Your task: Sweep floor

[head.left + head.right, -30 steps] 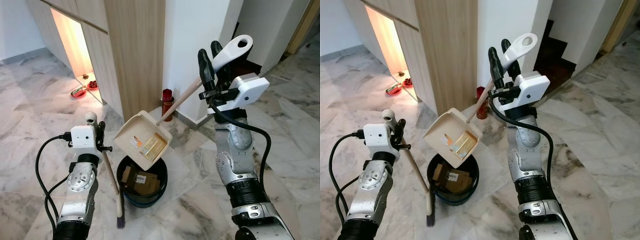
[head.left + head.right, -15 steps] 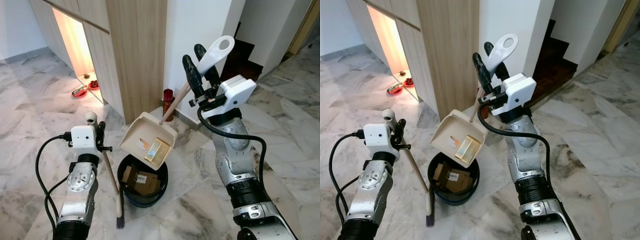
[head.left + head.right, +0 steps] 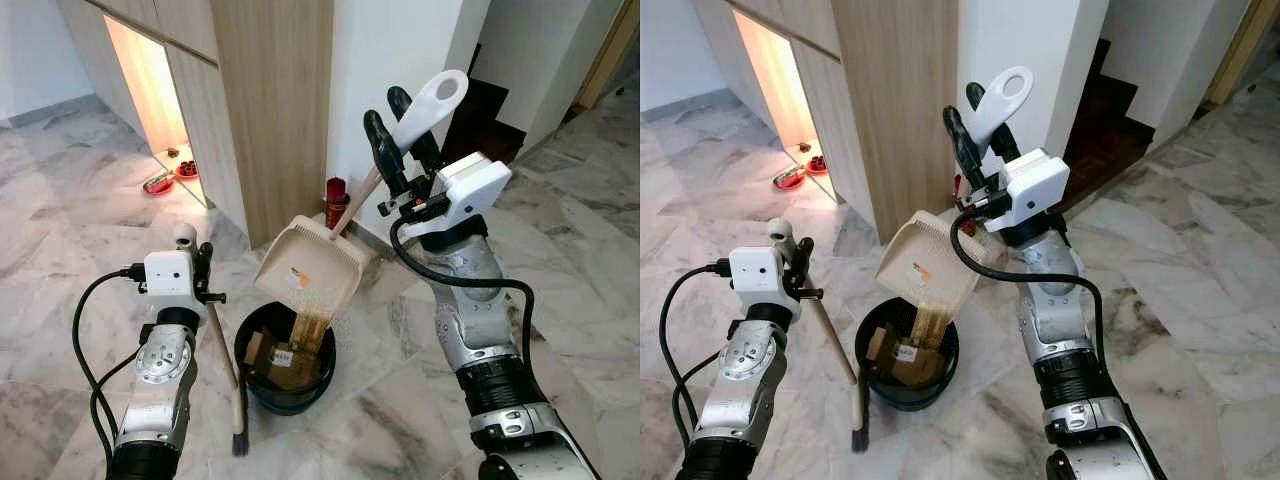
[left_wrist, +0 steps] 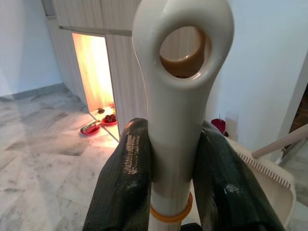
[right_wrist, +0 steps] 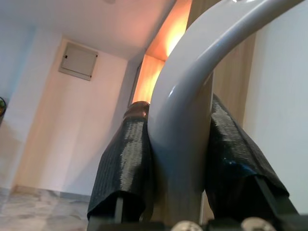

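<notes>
1. tipping the dustpan (image 3: 308,272) over the black bin (image 3: 285,362), my right gripper (image 3: 398,135) is clamped on its white handle, and a brown box (image 3: 314,322) slides off the lip.
2. the bin already holds cardboard scraps, one with a white label too small to read.
3. at 9 o'clock of the bin my left gripper (image 4: 174,168) pinches the broom (image 3: 232,385), bristles on the marble floor (image 3: 60,240).
4. at 12 o'clock, a wooden cabinet (image 3: 270,100) and a red item (image 3: 334,192) by the wall.

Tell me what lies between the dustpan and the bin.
In the left eye view, brown debris sliding from the dustpan into the bin.
</notes>
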Controlling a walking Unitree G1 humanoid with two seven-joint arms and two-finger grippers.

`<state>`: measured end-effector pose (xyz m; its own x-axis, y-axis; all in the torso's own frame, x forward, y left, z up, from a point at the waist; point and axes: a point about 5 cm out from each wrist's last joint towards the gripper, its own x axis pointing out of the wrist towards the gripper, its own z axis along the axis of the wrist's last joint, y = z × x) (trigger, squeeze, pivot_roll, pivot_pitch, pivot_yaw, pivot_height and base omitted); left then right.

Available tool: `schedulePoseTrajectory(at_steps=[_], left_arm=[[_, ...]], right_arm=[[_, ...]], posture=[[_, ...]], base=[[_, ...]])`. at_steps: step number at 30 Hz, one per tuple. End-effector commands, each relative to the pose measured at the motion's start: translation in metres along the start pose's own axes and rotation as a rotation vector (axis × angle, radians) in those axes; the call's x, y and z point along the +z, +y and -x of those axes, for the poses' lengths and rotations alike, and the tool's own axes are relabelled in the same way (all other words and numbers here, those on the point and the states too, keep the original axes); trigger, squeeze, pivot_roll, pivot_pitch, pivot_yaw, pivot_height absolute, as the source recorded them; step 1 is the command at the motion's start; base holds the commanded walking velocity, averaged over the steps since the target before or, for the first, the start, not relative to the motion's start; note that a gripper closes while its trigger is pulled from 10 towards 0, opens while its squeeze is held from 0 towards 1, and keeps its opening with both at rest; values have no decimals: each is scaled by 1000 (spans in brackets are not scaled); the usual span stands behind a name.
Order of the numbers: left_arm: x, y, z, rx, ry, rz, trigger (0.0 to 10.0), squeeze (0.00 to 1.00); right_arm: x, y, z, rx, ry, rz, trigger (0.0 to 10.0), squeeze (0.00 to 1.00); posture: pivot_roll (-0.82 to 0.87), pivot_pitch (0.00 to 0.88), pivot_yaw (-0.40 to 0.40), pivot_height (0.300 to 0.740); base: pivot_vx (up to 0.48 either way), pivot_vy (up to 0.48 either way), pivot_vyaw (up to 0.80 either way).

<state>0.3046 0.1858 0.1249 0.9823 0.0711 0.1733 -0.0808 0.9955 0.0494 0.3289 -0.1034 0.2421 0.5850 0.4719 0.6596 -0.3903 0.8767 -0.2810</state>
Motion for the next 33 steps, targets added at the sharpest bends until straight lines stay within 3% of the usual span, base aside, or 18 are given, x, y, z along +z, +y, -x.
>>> schedulePoseTrajectory(at_steps=[1,33], left_arm=[[13,-1,-4,-12,-71,-7,10000,0],[13,-1,-4,-14,-71,-7,10000,0]], right_arm=[[14,-2,-11,6,-87,46,10000,0],[12,-4,-11,-8,-74,65,10000,0]], posture=[[19,0,-7,740],[18,0,-7,740]], base=[[0,0,0],[0,0,0]])
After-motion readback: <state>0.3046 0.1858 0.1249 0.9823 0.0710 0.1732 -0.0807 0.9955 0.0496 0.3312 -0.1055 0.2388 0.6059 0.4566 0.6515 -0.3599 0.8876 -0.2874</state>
